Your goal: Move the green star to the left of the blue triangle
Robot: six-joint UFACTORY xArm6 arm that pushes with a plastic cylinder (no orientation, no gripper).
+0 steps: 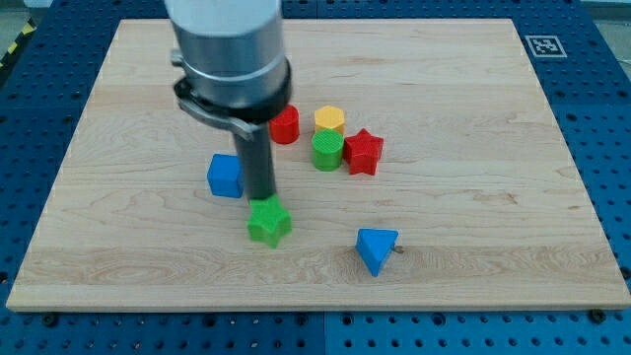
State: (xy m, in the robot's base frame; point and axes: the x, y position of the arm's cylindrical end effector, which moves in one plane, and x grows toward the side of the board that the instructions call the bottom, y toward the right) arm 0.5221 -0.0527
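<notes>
The green star (269, 222) lies on the wooden board (473, 128), a little below the middle. The blue triangle (377, 248) lies to its right and slightly lower, with a gap between them. My tip (262, 198) stands right at the star's upper edge, touching or nearly touching it. The rod comes down from the large grey arm body at the view's top.
A blue cube (226, 176) sits just left of the rod. Above and right of the star stand a red cylinder (285, 125), a yellow hexagon (329, 119), a green cylinder (327, 150) and a red star (363, 151), close together.
</notes>
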